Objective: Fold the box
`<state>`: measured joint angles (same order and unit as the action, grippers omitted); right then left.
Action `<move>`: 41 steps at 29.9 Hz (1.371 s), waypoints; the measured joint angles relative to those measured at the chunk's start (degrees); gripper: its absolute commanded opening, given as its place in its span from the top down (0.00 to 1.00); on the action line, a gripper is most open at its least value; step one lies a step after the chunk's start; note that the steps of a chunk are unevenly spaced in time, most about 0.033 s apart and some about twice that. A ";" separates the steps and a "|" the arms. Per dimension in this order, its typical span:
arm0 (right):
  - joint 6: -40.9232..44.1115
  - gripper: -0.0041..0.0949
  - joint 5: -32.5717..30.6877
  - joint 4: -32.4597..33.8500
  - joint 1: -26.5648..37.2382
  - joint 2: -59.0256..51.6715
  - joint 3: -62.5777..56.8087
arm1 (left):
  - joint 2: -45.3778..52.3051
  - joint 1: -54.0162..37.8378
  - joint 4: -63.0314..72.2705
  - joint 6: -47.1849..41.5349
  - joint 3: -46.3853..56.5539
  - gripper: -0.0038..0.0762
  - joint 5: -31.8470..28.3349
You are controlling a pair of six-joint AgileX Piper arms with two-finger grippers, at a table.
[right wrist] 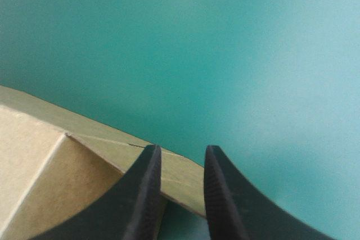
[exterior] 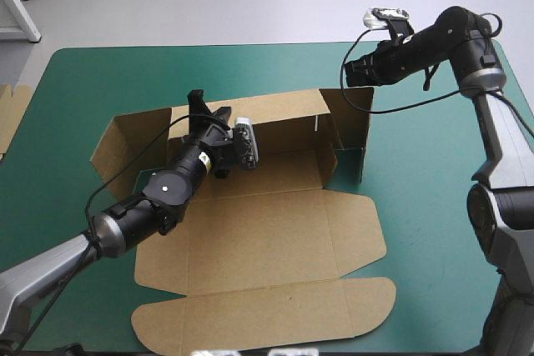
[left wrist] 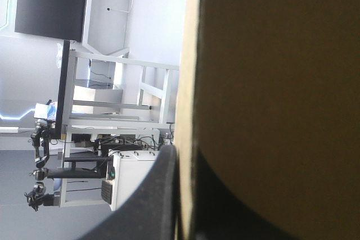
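Pinching box (exterior: 275, 231) back wall with left gripper (exterior: 209, 107); right gripper (right wrist: 181, 150) slightly parted over end-wall corner, bare teal-green cover (right wrist: 225, 37) ahead. Long axis running between grippers, lid flat in front of left.

The left arm (exterior: 188, 168) and right arm (exterior: 455, 35) each have a black cylindrical forearm joined to silver-grey links. The left bears a small white dot (exterior: 164, 188). The right gripper (right wrist: 180, 153) has black fin-shaped fingers (right wrist: 140, 200), finely ribbed inside.
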<state>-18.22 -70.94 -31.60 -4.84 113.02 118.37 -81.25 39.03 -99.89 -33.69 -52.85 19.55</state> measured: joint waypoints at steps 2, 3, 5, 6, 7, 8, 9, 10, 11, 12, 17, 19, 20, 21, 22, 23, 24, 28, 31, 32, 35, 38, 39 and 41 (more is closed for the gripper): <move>-0.47 0.70 -0.09 -0.16 0.00 -1.04 -1.39 | -0.18 0.00 -0.21 -0.06 0.05 0.97 0.11; -0.87 0.70 -0.14 -0.30 0.00 -1.37 -2.20 | -0.32 0.00 -0.27 -0.06 0.05 0.97 0.19; -1.48 0.70 0.56 -0.73 0.00 -1.99 -3.58 | -0.48 0.00 -0.53 -0.06 0.05 0.97 0.39; -1.75 0.70 1.26 -0.78 0.00 -2.23 -4.11 | -0.53 0.00 -0.60 -0.06 0.05 0.97 0.46; -1.93 0.70 1.92 -0.78 0.00 -2.32 -4.32 | -0.53 0.00 -0.60 -0.06 0.05 0.97 0.51; -2.22 0.70 2.76 -0.78 0.00 -2.37 -4.51 | -0.54 0.00 -0.60 -0.06 0.05 0.97 0.51; -2.42 0.70 3.58 -0.79 0.05 -2.37 -4.62 | -0.54 0.00 -0.60 -0.06 0.05 0.97 0.51; -2.64 0.70 4.29 -1.02 0.05 -2.37 -4.70 | -0.54 0.04 -0.60 -0.06 0.05 0.97 0.57; -2.84 0.70 4.84 -1.19 0.19 -2.52 -4.75 | -0.54 0.04 -0.60 -0.06 0.05 0.97 0.62; -3.21 0.70 5.40 -1.90 0.50 -2.74 -4.81 | -0.59 0.04 -0.60 -0.06 0.05 0.97 0.62; -4.27 0.70 4.51 -4.14 1.77 -5.02 -4.87 | -0.59 0.04 -0.64 -0.06 0.05 0.97 0.64; -4.44 0.70 4.03 -4.16 1.73 -6.17 -5.30 | -0.59 0.04 -0.64 -0.06 0.05 0.97 0.64; -4.54 0.70 4.03 -4.16 1.73 -6.72 -5.66 | -0.59 0.04 -0.64 -0.06 0.05 0.97 0.64; -4.65 0.70 4.28 -3.81 1.73 -7.76 -6.22 | -0.59 0.04 -0.64 -0.06 0.05 0.97 0.75; -4.65 0.70 4.69 -2.99 1.78 -8.91 -6.83 | -0.59 0.04 -0.64 -0.06 0.05 0.97 0.81; -4.45 0.70 5.42 -2.23 1.78 -10.02 -7.41 | -0.59 0.04 -0.64 -0.06 0.05 0.97 0.80; -4.08 0.70 6.45 -1.09 1.78 -11.47 -8.19 | -0.59 0.04 -0.64 -0.06 0.05 0.97 0.80; 0.65 0.70 8.43 5.45 1.78 -15.35 -9.74 | -0.65 0.04 -0.64 -0.06 0.05 0.97 0.86; 2.71 0.70 8.31 8.29 1.84 -14.83 -9.97 | -0.65 0.04 -0.64 -0.06 0.05 0.97 1.03; 2.94 0.70 8.57 8.63 1.84 -14.29 -10.13 | -0.65 0.04 -0.64 -0.06 0.05 0.97 1.03; 3.32 0.70 9.86 9.31 1.88 -12.34 -9.97 | -0.65 0.04 -0.64 -0.06 0.05 0.97 1.03; 3.46 0.71 10.20 9.30 1.88 -9.44 -7.32 | -0.65 0.04 -0.70 -0.06 0.05 0.97 1.03; 3.46 0.73 10.14 9.24 1.88 -8.36 -6.19 | -0.65 0.04 -0.70 -0.06 0.05 0.97 1.03; 3.76 0.76 9.13 8.93 1.88 -5.14 -2.96 | -0.72 0.04 -0.77 -0.06 0.05 0.97 1.03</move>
<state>-14.47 -61.82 -22.66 -2.96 107.87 115.41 -81.97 39.07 -100.66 -33.75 -52.80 20.58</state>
